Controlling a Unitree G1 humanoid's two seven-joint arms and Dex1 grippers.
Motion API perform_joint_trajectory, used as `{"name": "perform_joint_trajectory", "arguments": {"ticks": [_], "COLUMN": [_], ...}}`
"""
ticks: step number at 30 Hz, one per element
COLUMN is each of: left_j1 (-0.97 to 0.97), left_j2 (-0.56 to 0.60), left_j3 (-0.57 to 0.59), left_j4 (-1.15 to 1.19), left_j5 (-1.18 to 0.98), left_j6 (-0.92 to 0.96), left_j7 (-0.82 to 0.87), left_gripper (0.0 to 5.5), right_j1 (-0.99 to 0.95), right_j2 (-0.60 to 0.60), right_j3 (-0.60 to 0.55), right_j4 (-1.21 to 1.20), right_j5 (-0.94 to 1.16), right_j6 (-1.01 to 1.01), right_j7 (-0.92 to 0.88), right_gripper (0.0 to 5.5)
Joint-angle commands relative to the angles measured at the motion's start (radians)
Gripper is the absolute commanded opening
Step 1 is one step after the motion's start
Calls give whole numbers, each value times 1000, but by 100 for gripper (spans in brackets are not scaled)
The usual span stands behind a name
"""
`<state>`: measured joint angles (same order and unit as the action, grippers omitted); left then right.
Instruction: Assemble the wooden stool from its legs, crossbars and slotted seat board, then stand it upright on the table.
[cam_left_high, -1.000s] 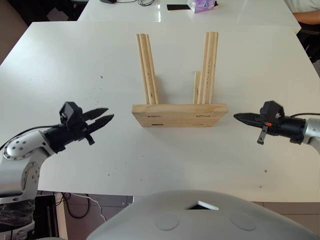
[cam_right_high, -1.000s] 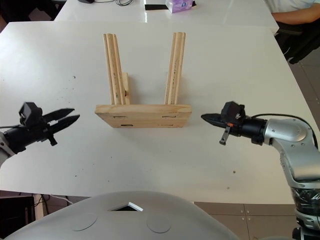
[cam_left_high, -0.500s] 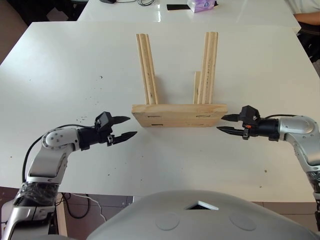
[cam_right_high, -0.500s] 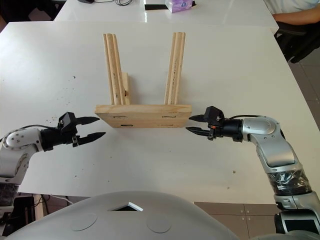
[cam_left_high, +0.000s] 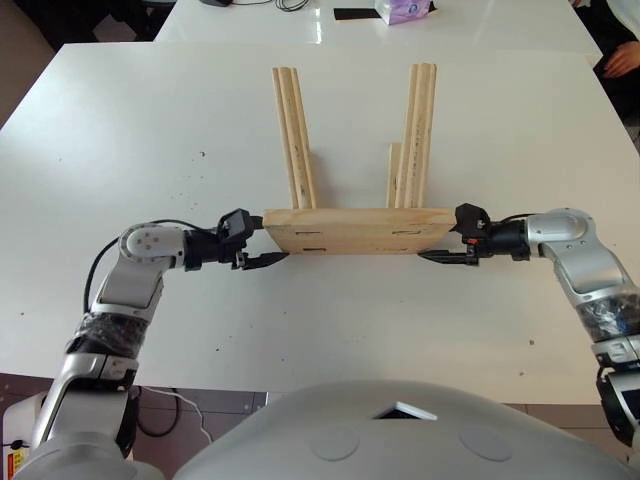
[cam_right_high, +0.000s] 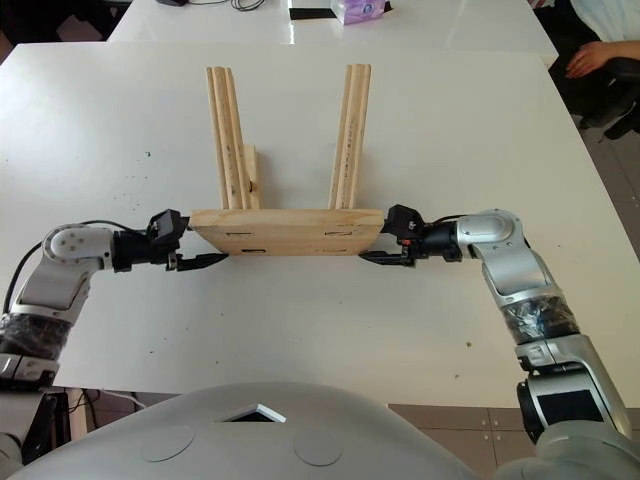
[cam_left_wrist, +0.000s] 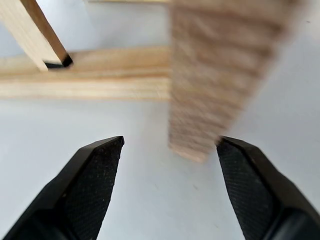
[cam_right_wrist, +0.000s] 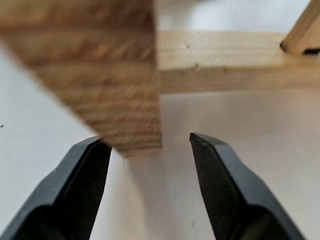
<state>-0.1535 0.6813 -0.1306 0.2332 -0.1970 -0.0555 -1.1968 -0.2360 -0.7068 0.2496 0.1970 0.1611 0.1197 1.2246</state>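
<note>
Assembled stool (cam_left_high: 300, 215) lying on its side on the tabletop (cam_left_high: 150, 130), legs (cam_left_high: 415, 130) pointing away from me. My left gripper (cam_left_high: 262, 240) and right gripper (cam_left_high: 448, 238) straddle the seat board (cam_left_high: 358, 230) ends, jaws open, gripping nothing. Risk, as I judge it: a shallow or uneven bite could let the board twist or slip during tilting.

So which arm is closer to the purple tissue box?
Right. The right tool is at the board's right end, nearer the tissue box; the left tool is at its left end.
</note>
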Motion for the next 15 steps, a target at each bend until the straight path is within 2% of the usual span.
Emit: {"name": "perform_joint_trajectory", "arguments": {"ticks": [1, 4, 5, 13, 15], "left_j1": [-64, -75, -76, -74, -69], "left_j2": [-16, -22, -25, -40, -39], "left_j3": [-22, -34, -35, -9, -2], "left_j4": [56, 79, 85, 67, 57], "left_j5": [11, 14, 15, -35, -46], "left_j6": [-45, -73, -81, -71, -60], "left_j7": [-41, -67, -69, -88, -86], "left_gripper": [339, 339, 339, 216, 184], "right_j1": [-40, -49, -51, -34, -32], "right_j2": [7, 13, 15, 33, 31], "right_j3": [15, 18, 18, -19, -27], "right_j4": [43, 57, 61, 15, 3], "right_j5": [-19, -16, -13, 60, 76], "right_j6": [-31, -37, -38, 37, 60], "right_j7": [33, 47, 51, 80, 89], "right_gripper": [283, 283, 264, 146, 142]}}
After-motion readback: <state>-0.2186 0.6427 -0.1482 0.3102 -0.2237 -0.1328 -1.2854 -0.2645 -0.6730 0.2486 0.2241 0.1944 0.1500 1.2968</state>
